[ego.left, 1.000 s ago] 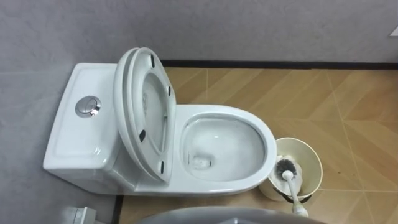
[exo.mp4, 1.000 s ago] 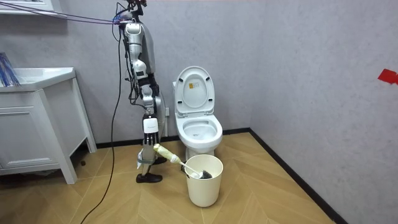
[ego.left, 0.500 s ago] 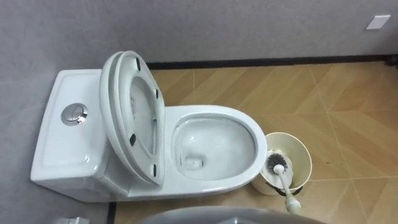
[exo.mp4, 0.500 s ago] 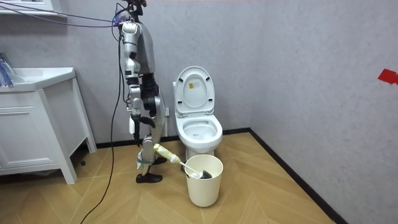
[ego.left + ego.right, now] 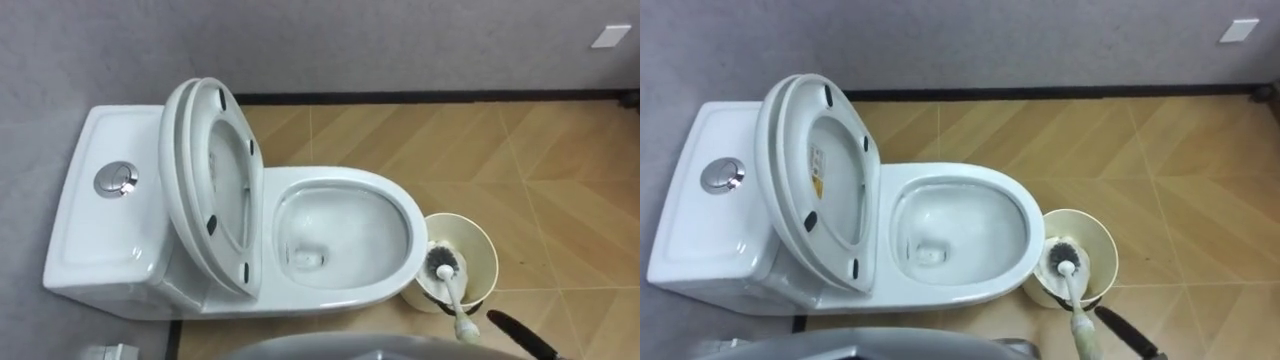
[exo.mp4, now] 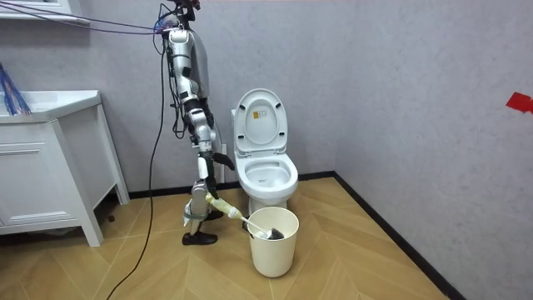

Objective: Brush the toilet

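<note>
The white toilet (image 5: 100, 240) stands against the grey wall with its lid and seat (image 5: 205, 180) raised and its bowl (image 5: 345, 235) uncovered. Just right of the bowl is a cream bucket (image 5: 480, 245) holding the toilet brush (image 5: 443, 262), bristles down, with its pale handle (image 5: 462, 318) leaning towards me. A straight dark finger of my right hand (image 5: 522, 335) comes in at the lower right, just right of the handle's end and apart from it. In the room view I stand at the toilet's side, my right hand (image 6: 206, 169) lowered above the brush handle (image 6: 223, 206).
A white vanity cabinet (image 6: 50, 167) stands at the room view's left. Wooden floor (image 5: 540, 160) stretches to the right of the toilet and bucket. A black skirting (image 5: 430, 97) runs along the wall's foot.
The eye view shifted slightly. My right arm has swung down and forward towards the brush handle, and a dark finger now enters the lower right corner. Toilet, bucket and brush have not moved.
</note>
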